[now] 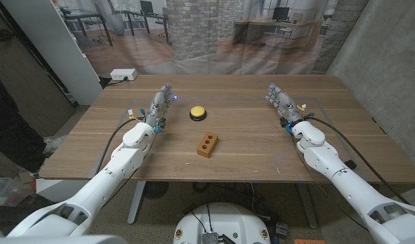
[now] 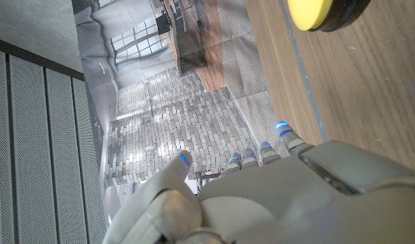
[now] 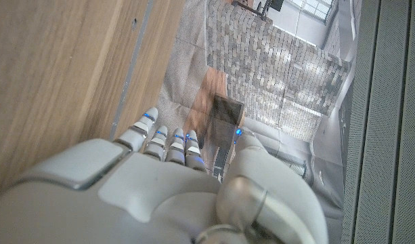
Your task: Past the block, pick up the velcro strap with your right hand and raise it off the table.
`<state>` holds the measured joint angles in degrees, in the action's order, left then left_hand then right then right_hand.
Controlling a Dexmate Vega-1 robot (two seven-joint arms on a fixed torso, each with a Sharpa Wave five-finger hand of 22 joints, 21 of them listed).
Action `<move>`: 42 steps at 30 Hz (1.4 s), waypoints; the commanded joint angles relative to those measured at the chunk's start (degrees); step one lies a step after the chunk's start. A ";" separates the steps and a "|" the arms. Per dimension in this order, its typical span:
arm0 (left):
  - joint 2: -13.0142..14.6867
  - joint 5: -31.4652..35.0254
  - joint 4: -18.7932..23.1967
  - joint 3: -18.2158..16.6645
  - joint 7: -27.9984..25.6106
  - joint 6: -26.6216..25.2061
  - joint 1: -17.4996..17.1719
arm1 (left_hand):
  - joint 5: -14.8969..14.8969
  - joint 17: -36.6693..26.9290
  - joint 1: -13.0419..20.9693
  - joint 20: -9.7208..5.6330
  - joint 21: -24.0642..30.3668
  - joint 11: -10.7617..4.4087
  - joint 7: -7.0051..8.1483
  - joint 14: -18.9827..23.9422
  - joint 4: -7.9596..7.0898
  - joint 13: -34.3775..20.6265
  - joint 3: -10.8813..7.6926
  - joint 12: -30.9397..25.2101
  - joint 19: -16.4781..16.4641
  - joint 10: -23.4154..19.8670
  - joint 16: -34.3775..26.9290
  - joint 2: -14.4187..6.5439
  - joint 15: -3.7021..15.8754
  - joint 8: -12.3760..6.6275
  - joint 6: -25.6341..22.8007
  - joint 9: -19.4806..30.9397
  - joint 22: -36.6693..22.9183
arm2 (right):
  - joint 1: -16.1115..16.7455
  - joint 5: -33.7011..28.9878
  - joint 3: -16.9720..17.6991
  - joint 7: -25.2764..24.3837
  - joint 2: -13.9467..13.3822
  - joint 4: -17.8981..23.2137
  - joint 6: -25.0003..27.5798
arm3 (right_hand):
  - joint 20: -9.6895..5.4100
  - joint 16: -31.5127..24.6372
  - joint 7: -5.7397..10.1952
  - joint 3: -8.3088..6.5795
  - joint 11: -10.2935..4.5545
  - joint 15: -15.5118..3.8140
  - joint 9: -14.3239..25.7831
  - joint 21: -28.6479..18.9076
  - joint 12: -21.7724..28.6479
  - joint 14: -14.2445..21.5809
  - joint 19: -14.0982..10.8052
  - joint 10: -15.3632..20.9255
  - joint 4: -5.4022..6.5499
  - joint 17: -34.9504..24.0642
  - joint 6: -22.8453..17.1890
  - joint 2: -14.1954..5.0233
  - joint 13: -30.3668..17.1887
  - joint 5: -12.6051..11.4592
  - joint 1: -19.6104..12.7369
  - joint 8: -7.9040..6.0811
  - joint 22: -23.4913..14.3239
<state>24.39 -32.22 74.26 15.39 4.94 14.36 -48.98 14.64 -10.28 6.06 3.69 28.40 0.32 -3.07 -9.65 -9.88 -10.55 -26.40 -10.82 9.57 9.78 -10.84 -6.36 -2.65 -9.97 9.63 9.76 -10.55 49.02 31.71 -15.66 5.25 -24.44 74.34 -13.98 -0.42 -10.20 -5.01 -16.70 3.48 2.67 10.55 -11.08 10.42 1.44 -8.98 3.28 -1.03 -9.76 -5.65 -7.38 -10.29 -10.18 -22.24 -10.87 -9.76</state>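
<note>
The wooden table (image 1: 261,146) fills the middle of the head view, with 2 white arms coming in from the bottom corners. The left hand (image 1: 160,106) sits left of centre in the upper half of the frame, standing on its edge with fingers stretched toward the far side; it grasps nothing and its fingers are loosely apart. The right hand (image 1: 280,102) mirrors it right of centre, also on its edge (palm facing inward), fingers extended and released, with nothing in it.

Between the 2 hands, a little above the middle of the frame, lies a yellow button (image 1: 198,113) on a dark base, just beside the left hand and well apart from the right one. Below it, near the centre of the picture, an orange-brown block (image 1: 207,144) with 3 round holes lies flat, turned at an angle to the table edge.

No strap can be made out on the tabletop; if one lies there, it is too small or too flat for these frames to show, so I cannot tell its place.

In the left wrist view the left hand's fingertips (image 2: 281,127) glow blue, and the yellow button (image 2: 314,13) sits at the upper right corner. In the right wrist view the right hand's fingertips (image 3: 149,116) reach along the wood grain toward the table's edge.

A white power strip (image 1: 123,74) lies on the tabletop at the upper left, at the far edge.
</note>
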 commanded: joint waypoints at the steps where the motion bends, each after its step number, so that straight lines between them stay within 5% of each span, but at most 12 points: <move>1: -12.42 14.44 -0.09 -14.83 9.17 -5.55 -1.33 | 0.31 -0.17 0.27 0.07 0.30 0.02 -0.12 -6.93 0.13 -0.12 -0.39 -0.30 1.60 4.59 -0.45 -3.43 -0.06 -0.35 4.75 0.11 -0.29 | 1.46 -15.79 16.59 9.41 13.85 0.30 5.18 | 0.08 -0.44 -0.06 -0.41 0.03 0.40 0.12 -0.38 0.46 0.07 -0.43 0.65 -0.15 -0.24 -0.36 -0.11 -0.24 -0.38 -0.76 -0.21 -0.31; 9: -18.79 21.75 -0.27 -21.68 14.06 -7.10 -0.73 | 0.34 -0.16 0.15 0.09 0.18 0.07 -0.11 -6.92 0.15 -0.12 -0.48 -0.32 1.60 4.57 -0.45 -3.41 0.04 -0.35 4.74 0.11 -0.29 | 1.13 -24.87 24.34 14.38 20.70 1.54 6.60 | 0.14 -0.44 -0.10 -0.38 0.00 0.41 0.13 -0.37 0.47 0.09 -0.40 0.71 -0.33 -0.25 -0.38 -0.06 -0.24 -0.36 -0.76 -0.21 -0.31; 17: -22.48 26.22 -1.04 -25.70 17.15 -7.50 0.39 | 0.35 -0.15 0.06 0.12 0.08 0.00 -0.12 -6.92 0.17 -0.12 -0.55 -0.32 1.62 4.58 -0.45 -3.38 -0.03 -0.38 4.69 0.11 -0.29 | 0.68 -30.94 29.01 17.67 24.82 3.02 7.03 | 0.16 -0.44 -0.10 -0.37 0.05 0.44 0.13 -0.36 0.46 0.08 -0.38 0.71 -0.48 -0.25 -0.35 -0.09 -0.24 -0.35 -0.77 -0.19 -0.31; 42: -26.60 31.71 -4.88 -30.68 21.23 -6.56 3.71 | 0.40 -0.13 -0.25 0.15 -0.20 -0.02 -0.14 -6.98 0.24 -0.12 -0.77 -0.32 1.47 4.59 -0.43 -3.27 -0.12 -0.38 4.66 0.12 -0.29 | 0.44 -41.38 34.75 20.73 29.25 9.21 6.00 | 0.28 -0.52 -0.36 -0.47 0.42 0.76 0.14 -0.37 0.66 0.40 -0.42 1.40 -1.11 -0.23 -1.06 -0.15 -0.25 -0.33 -0.98 -0.41 -0.31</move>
<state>-0.81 -2.58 70.69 -13.58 24.69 7.30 -46.37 14.64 -10.27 6.06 3.69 28.39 0.31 -3.07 -9.64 -9.64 -10.53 -26.63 -10.81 9.56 9.77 -10.83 -6.36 -2.64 -9.97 9.62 9.74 -10.54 49.08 -5.89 17.00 24.91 2.96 80.93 -7.21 -0.41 -10.41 -5.32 -17.02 3.78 2.97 10.53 -11.08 10.86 1.75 -8.96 4.21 -1.67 -9.74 -5.95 -7.48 -10.27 -10.16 -22.44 -10.87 -10.00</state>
